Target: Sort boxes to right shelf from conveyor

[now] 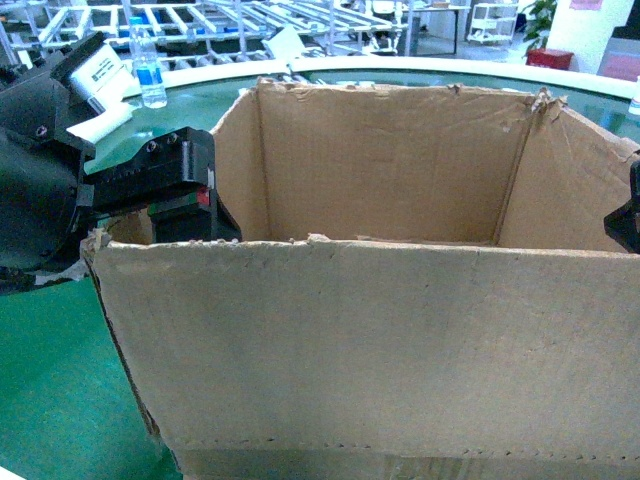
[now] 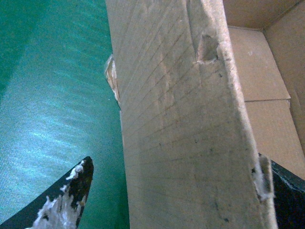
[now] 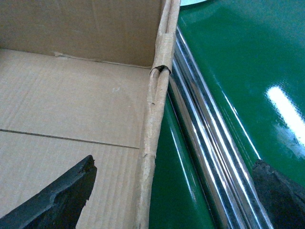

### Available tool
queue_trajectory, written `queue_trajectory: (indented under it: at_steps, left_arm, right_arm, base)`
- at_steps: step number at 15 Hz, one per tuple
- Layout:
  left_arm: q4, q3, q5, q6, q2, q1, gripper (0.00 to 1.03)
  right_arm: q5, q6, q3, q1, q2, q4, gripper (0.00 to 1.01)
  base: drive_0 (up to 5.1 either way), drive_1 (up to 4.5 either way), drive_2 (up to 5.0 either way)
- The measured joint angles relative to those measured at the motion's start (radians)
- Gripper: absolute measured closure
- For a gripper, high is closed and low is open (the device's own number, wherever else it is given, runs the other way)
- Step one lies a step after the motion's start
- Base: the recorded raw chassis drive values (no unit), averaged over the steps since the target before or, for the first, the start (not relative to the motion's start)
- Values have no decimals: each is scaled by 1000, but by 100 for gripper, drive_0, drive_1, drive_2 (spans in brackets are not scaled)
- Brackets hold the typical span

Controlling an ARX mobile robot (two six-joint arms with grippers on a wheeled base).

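Grippers first. From where I stand, the left gripper (image 1: pixel 185 190) sits at the left top corner of the cardboard box (image 1: pixel 380 350), its black body hanging over the torn edge. Its wrist camera shows the jaws spread wide across the left wall: one chipped, white-scuffed fingertip (image 2: pixel 71 198) is outside over the green belt, the other dark fingertip (image 2: pixel 286 198) is inside the box. The wall runs between them, right against the inner fingertip and clear of the outer one, so the jaws straddle the cardboard without clamping it.

The right gripper (image 3: pixel 174 195) does the same on the opposite wall. One black finger (image 3: pixel 57 200) is inside above the box floor, the other (image 3: pixel 279 195) outside over the belt, with the thin wall edge (image 3: pixel 157 114) standing free in the gap. In the head view only a sliver of it shows at the right edge.

The box stands upright on the conveyor (image 1: pixel 50 390), open at the top with ragged edges, its inside bare brown cardboard. A shiny metal strip (image 3: pixel 205 157) runs along the belt just beside the right wall.

Behind the box, a water bottle (image 1: pixel 150 65) stands on the belt, and steel racks (image 1: pixel 250 25) line the far side of the room.
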Motion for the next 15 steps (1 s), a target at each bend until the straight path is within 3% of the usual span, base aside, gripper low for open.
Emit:
queue_trajectory:
  at_steps: [2,6,8,10,15]
  left_arm:
    - [-8,1,-41,8,-1,3,33]
    - [-9,7,-61,20,-13,-23,80]
    - [-6,7,-108,20,-16,-35,97]
    - [-4,7,-113,21,-20,-35,98]
    - [-18,105,-132,34,-138,-26,98]
  right_arm:
    - [0,-5,3,-2,3,3,31]
    - [-22,-12,3,-8,-3,3,79]
    - [-44,10,3,1,-9,11,97]
    - [-43,27,3,2,-11,27,97]
    - [-37,11,129,-7,-105,32,97]
  base:
    - [0,0,0]
    - [0,0,0]
    - [0,0,0]
    - [0,0,0]
    - [0,0,0]
